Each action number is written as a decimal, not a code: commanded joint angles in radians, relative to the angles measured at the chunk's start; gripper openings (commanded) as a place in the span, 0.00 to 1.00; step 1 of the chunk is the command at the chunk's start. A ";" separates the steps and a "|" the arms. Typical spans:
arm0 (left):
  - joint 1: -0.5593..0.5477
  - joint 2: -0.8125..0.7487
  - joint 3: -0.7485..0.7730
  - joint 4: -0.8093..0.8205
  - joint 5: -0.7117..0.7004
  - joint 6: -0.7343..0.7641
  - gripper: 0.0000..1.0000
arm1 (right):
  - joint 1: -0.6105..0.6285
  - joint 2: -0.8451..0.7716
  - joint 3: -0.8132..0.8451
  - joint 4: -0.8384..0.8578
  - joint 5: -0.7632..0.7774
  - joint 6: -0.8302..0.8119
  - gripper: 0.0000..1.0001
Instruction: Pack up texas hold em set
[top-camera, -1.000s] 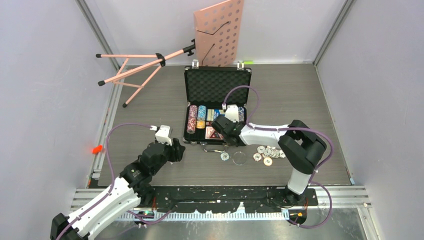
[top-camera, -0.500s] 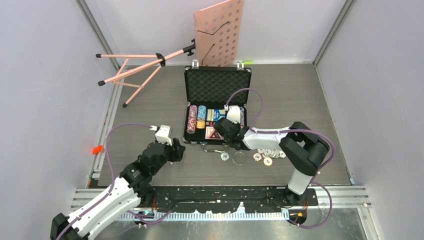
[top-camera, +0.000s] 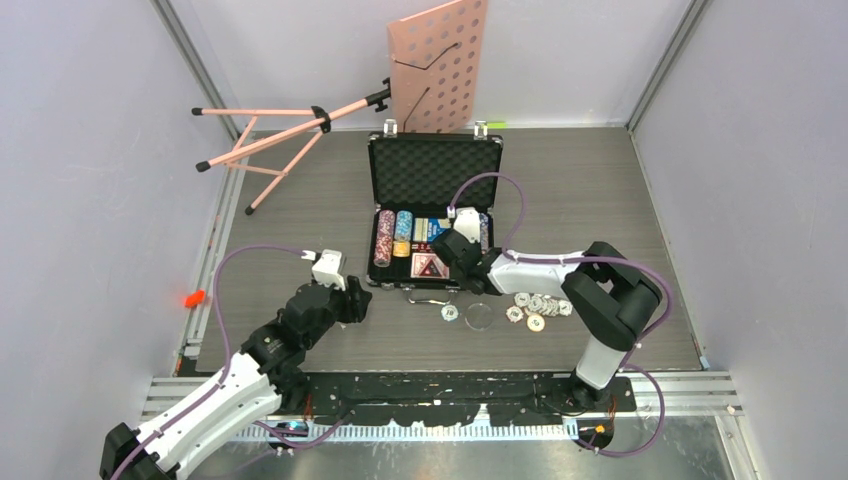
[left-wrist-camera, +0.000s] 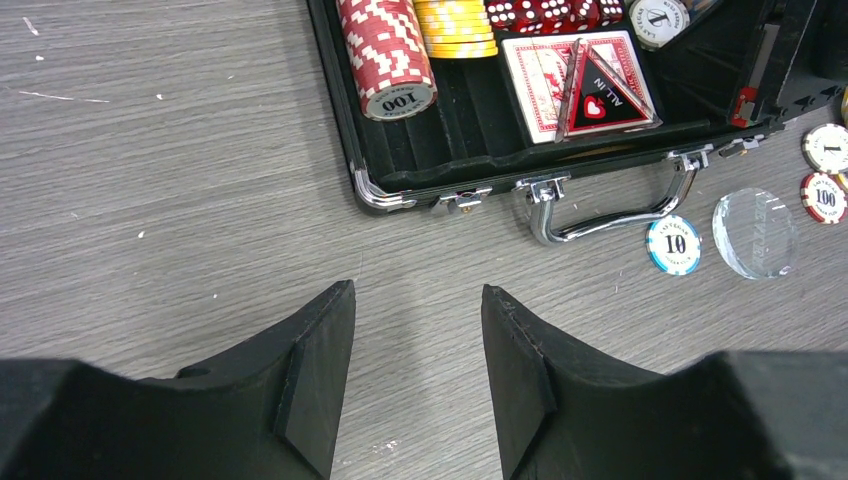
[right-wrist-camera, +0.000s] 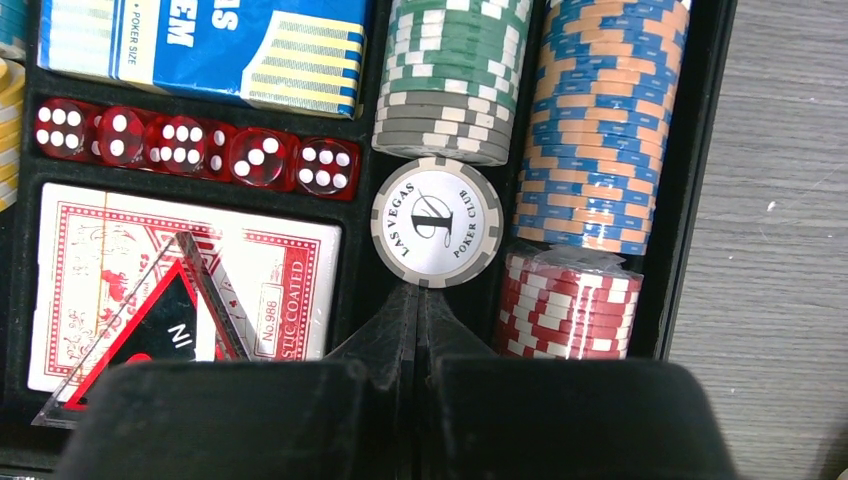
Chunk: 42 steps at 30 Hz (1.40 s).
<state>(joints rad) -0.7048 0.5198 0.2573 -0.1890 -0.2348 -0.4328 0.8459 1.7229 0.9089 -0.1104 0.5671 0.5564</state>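
Observation:
The black briefcase (top-camera: 435, 175) lies open mid-table, foam lid up at the back. Its tray holds chip rows, a blue deck (right-wrist-camera: 210, 40), a red-backed deck (right-wrist-camera: 280, 280), red dice (right-wrist-camera: 190, 145) and a triangular all-in marker (left-wrist-camera: 600, 92). My right gripper (right-wrist-camera: 420, 295) is shut inside the tray, its tips touching the lower edge of a grey "1" chip (right-wrist-camera: 436, 222) that stands at the end of the green-grey row (right-wrist-camera: 450, 75). My left gripper (left-wrist-camera: 415, 300) is open and empty over the table, just in front of the case's front left corner.
Loose chips (top-camera: 535, 308), a "10" chip (left-wrist-camera: 673, 245) and a clear disc (left-wrist-camera: 755, 233) lie on the table in front of the case handle (left-wrist-camera: 610, 215). A pink music stand (top-camera: 437, 62) leans at the back, its tripod (top-camera: 270, 135) lying at the back left.
My right gripper has shifted slightly deeper into the tray, towards the chip rows. The left arm has not moved.

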 joint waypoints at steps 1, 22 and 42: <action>0.001 -0.001 0.003 0.065 0.006 0.014 0.52 | -0.054 -0.040 0.065 0.085 0.073 -0.024 0.00; 0.001 -0.001 0.003 0.066 0.009 0.016 0.52 | -0.068 -0.116 0.083 0.059 0.059 -0.044 0.00; 0.000 -0.001 0.003 0.065 0.015 0.017 0.52 | -0.070 -0.185 -0.022 -0.013 -0.173 0.192 0.35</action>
<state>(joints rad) -0.7048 0.5198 0.2573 -0.1753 -0.2253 -0.4324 0.7769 1.5616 0.8989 -0.1551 0.4355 0.6533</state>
